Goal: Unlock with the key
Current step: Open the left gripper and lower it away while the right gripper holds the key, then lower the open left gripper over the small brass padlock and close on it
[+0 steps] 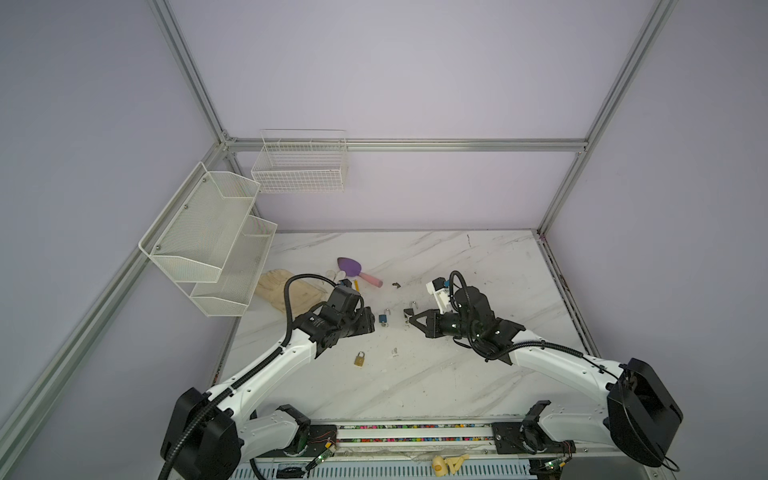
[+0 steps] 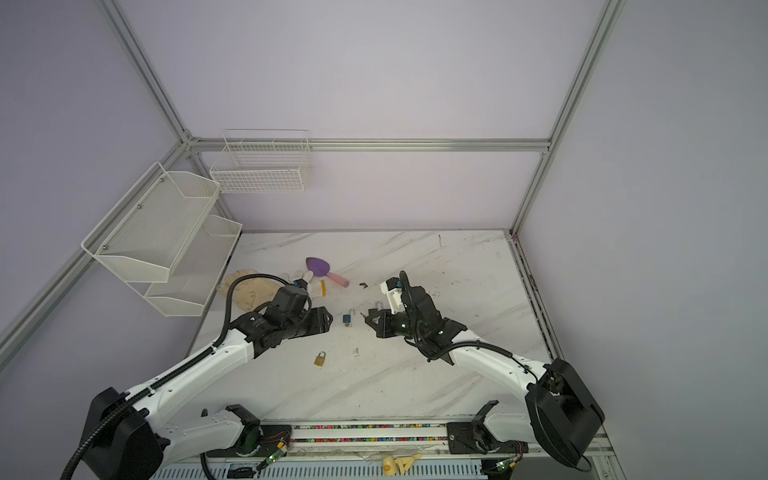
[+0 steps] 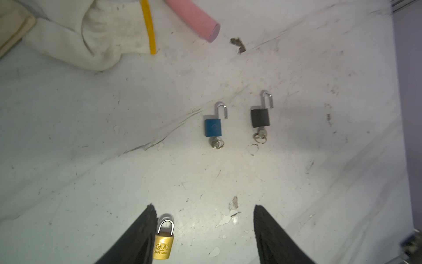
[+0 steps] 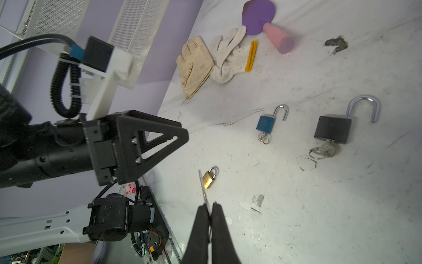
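Seemingly two of the three padlocks are dealt with: the blue padlock (image 3: 212,128) and the black padlock (image 3: 260,117) lie side by side on the desk (image 1: 457,374), shackles swung open, with ringed keys (image 4: 324,149) sitting in their keyholes. What is left, by my reading, is the brass padlock (image 3: 163,244). It lies flat nearer the robot's base, apart from the other two, with its shackle closed and no key in it. The right gripper (image 4: 209,206) has its fingers pressed together on a thin key (image 4: 203,185), whose blade sticks out beyond the fingertips. In both top views this gripper hangs near the black padlock, so the key is not at the brass one yet. The left gripper (image 3: 204,208) has its fingers spread with nothing between them. In the left wrist view the brass padlock shows just beside one finger, lying on the desk and not held. To finish, I judge the brass padlock would have to be steadied, most likely by the left fingers. The key would then be brought to its keyhole, pushed in and turned until the shackle springs. The gloves (image 4: 196,66) and the purple trowel (image 4: 260,16) lie well apart at the back and seem to play no part.
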You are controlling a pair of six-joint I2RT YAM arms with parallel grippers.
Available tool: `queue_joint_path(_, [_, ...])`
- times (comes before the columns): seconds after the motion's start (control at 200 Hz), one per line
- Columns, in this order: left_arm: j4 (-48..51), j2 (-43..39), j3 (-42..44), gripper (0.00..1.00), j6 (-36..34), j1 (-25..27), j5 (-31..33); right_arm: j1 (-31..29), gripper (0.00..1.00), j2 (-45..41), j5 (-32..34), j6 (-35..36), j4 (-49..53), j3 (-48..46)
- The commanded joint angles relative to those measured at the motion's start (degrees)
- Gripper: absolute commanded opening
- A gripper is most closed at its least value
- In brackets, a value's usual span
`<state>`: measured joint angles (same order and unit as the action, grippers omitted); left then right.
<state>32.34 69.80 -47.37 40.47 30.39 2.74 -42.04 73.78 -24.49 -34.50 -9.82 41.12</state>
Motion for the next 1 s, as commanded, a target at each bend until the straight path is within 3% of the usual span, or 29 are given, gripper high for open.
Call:
queue_joint_path(0.0, [1.05,2.37,2.62,0.67,2.02,-0.31,1.65,0.04,0.00,0.60,2.32,-2.93,-4.76,-1.95])
queue_joint_path(0.325, [0.09,7.24,5.85,0.66,4.70,2.73,0.42,0.03,0.00,1.79,1.92,-2.30,-5.53,-2.36])
queue_joint_path(0.42, [-0.08,8.45,5.98,0.60,4.36,4.34,0.16,0.04,0.00,2.34,0.60,-1.51,-5.47,-1.82])
queue_joint_path(0.56, [0.00,10.39,6.14,0.59,4.97,6.46,0.71,0.03,0.00,3.47,-1.30,-0.92,-5.81,-1.35])
queue_joint_path(0.995, [2.76,7.90,7.78,0.59,8.74,8.92,7.64,0.03,0.00,2.78,-1.33,-0.38,-6.35,-2.10])
